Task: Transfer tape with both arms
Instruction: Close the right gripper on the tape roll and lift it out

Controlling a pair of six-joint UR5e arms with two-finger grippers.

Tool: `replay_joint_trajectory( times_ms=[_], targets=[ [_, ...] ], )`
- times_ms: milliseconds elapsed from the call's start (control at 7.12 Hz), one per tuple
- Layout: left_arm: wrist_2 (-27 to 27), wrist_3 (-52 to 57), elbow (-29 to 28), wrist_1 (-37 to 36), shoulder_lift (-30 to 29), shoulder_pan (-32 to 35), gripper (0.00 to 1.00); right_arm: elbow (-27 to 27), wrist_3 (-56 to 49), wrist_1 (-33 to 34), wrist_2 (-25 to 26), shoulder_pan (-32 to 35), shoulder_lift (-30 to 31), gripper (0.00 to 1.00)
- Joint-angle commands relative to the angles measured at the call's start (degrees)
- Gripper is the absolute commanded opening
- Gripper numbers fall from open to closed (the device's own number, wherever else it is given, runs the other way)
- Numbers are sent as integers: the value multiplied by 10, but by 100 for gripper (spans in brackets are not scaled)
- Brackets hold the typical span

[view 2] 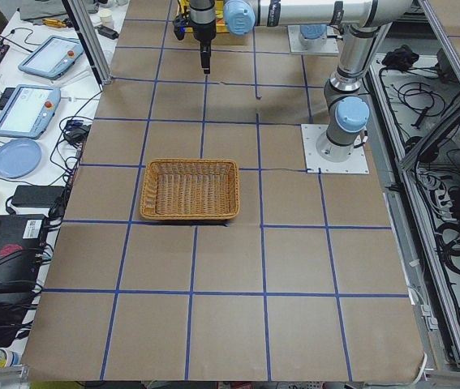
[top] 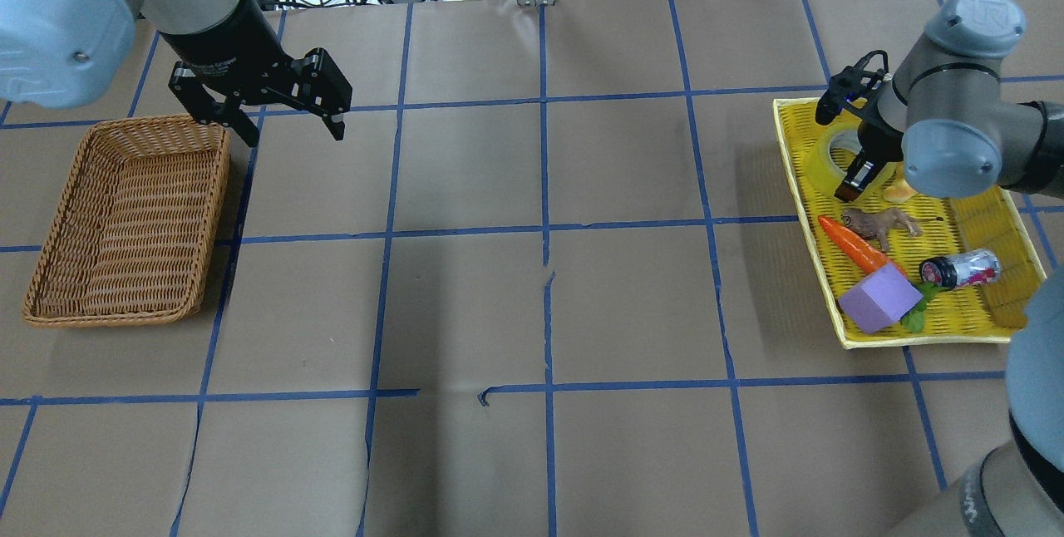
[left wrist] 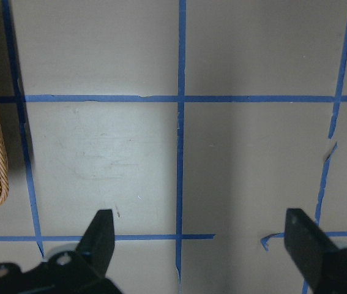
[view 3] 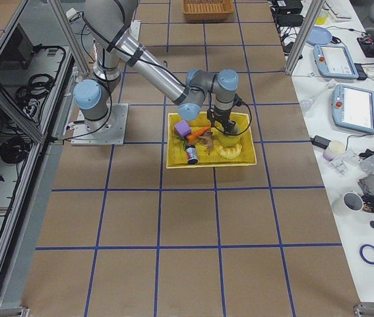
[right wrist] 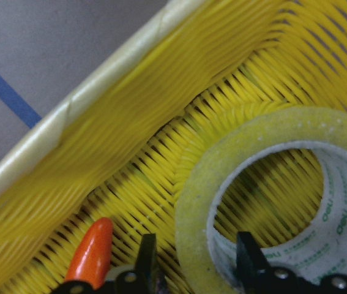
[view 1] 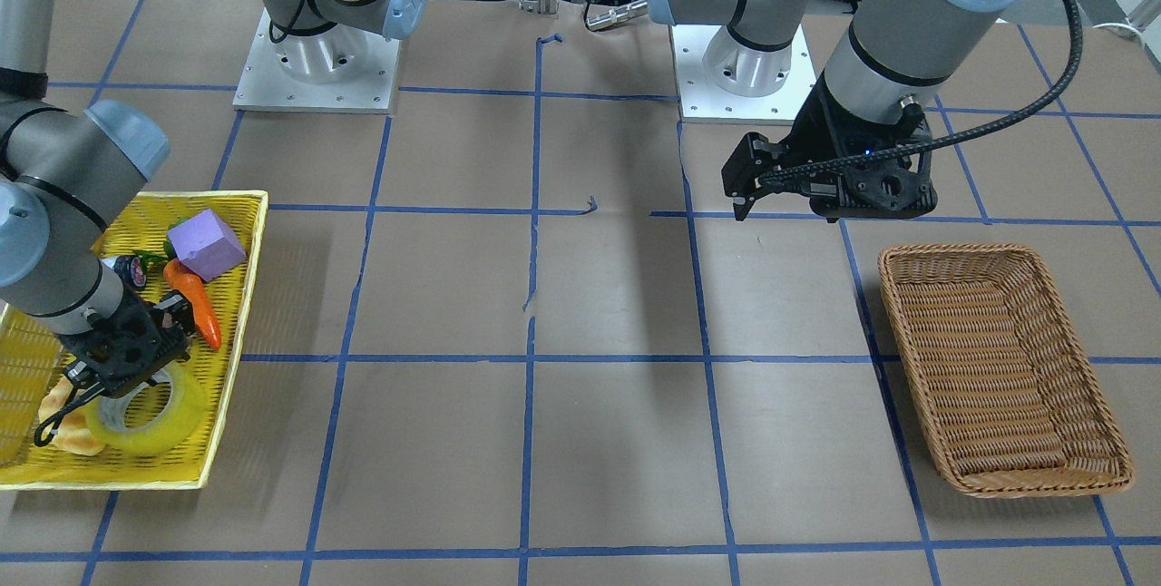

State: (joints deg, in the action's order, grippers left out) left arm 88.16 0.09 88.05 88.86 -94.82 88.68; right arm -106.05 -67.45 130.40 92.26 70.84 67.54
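The tape (view 1: 172, 418), a yellow translucent ring with a whitish core, lies flat in the yellow basket (view 1: 238, 296). It also shows in the overhead view (top: 821, 159) and close up in the right wrist view (right wrist: 197, 196). My right gripper (right wrist: 196, 251) is down in the basket and open. One finger is inside the ring and one outside, astride its wall, with a small gap on the outer side. It shows in the front view (view 1: 113, 386) and overhead (top: 852, 163). My left gripper (top: 291, 125) is open and empty, hovering over bare table beside the wicker basket (top: 125, 125).
The yellow basket (top: 798, 188) also holds a purple block (top: 881, 298), a toy carrot (top: 856, 248), a brown toy animal (top: 877, 221), a small bottle (top: 960, 267) and a croissant-shaped bread (view 1: 68, 436). The wicker basket (view 1: 1007, 250) holds nothing.
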Motion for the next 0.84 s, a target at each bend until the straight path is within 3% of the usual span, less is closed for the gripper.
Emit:
replay_joint_trajectory(
  times_ms=[0,281,561,702],
  targets=[
    [0,0,-1,0,1,0,100,2,0,-2,3,1,8,0],
    [1,0,-1,0,1,0,100,7,5,-24,24,7,36,0],
    [1,0,-2,0,2,0,100,50,49,-145,18,11,103,0],
    [1,0,-2,0,2,0,100,80,135,-202,15,40,117,0]
  ],
)
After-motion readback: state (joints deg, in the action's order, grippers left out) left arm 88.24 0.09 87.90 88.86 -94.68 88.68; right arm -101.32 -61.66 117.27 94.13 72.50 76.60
